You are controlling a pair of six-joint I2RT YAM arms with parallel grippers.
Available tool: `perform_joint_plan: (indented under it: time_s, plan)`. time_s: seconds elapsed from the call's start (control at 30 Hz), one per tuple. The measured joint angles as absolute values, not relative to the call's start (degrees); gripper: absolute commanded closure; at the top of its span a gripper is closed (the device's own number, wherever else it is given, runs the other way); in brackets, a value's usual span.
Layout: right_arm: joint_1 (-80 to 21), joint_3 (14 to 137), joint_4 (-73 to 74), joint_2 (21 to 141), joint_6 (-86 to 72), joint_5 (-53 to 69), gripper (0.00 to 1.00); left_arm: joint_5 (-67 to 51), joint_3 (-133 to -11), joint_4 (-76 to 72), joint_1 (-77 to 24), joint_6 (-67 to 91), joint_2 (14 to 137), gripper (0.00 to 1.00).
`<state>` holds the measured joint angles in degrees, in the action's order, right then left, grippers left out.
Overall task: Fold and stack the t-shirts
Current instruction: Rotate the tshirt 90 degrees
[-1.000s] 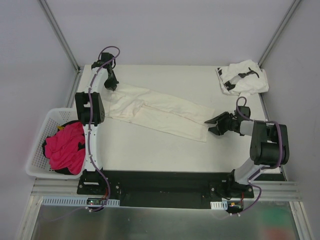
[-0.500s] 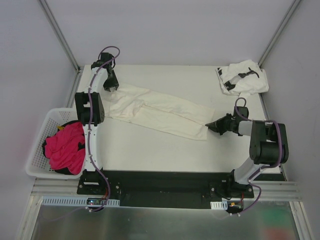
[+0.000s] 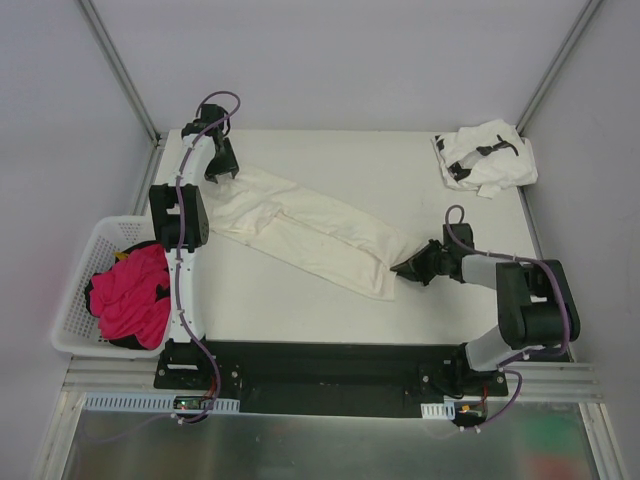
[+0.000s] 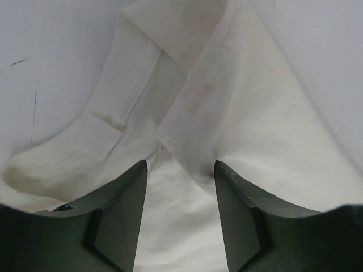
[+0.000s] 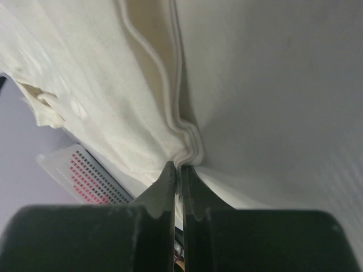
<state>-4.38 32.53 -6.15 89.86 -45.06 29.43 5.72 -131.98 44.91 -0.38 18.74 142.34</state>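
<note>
The cream-white pair of trousers [image 3: 310,225] lies bunched into a long diagonal band, from the table's far left down towards the near right. Over its far-left end my left gripper [image 3: 222,166] stands open; in the left wrist view the creased cloth [image 4: 255,113] lies beneath the gripper [image 4: 180,165], and nothing is pinched. My right gripper [image 3: 405,268] is shut on the trousers' near-right end. The right wrist view has the gripper [image 5: 177,166] closed on a rippled hem fold of the trousers [image 5: 102,85]. The white t-shirt with black marks [image 3: 485,155] sits crumpled at the back right corner.
A white basket [image 3: 75,290] holding pink-red cloth [image 3: 130,290] stands off the table's left edge, beside the left arm. The white table [image 3: 340,160] is bounded by grey walls and slanted metal posts at the back corners.
My left gripper has opened and let go of the trousers' far-left end. My right gripper has shut on the near-right end and dragged it towards the near left.
</note>
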Motion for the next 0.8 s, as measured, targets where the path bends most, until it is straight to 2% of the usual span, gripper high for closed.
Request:
perform_joint_plan:
  time_s: [0.17, 0.37, 0.5, 0.6, 0.63, 0.73, 0.8]
  plan:
    - [-8.56, 29.78, 1.41, 83.07, -42.74, 27.75, 0.99, 6.39, -132.40, 44.91, -0.38, 18.52, 141.75, 0.50]
    - [-12.95, 29.69, 17.50, 70.74, -35.59, 23.88, 0.99, 6.50, -133.03, 44.86, -0.38, 18.50, 140.64, 0.50]
    - [-15.84, 31.09, 26.37, 66.78, -31.94, 22.09, 0.96, 6.50, -133.05, 44.86, -0.38, 18.50, 139.79, 0.50]
    - [-17.02, 31.20, 29.78, 66.17, -30.94, 21.85, 0.90, 6.50, -133.05, 44.86, -0.38, 18.46, 139.11, 0.50]
    - [-17.37, 31.20, 30.81, 66.17, -30.72, 21.80, 0.81, 6.52, -133.05, 44.86, -0.38, 18.44, 138.91, 0.50]
    - [-17.80, 31.20, 32.58, 66.17, -30.02, 21.71, 0.71, 6.55, -133.05, 44.88, -0.38, 18.37, 138.06, 0.50]
    - [-17.96, 31.31, 34.02, 66.19, -29.30, 21.67, 0.70, 6.66, -133.05, 44.86, -0.38, 18.35, 137.45, 0.51]
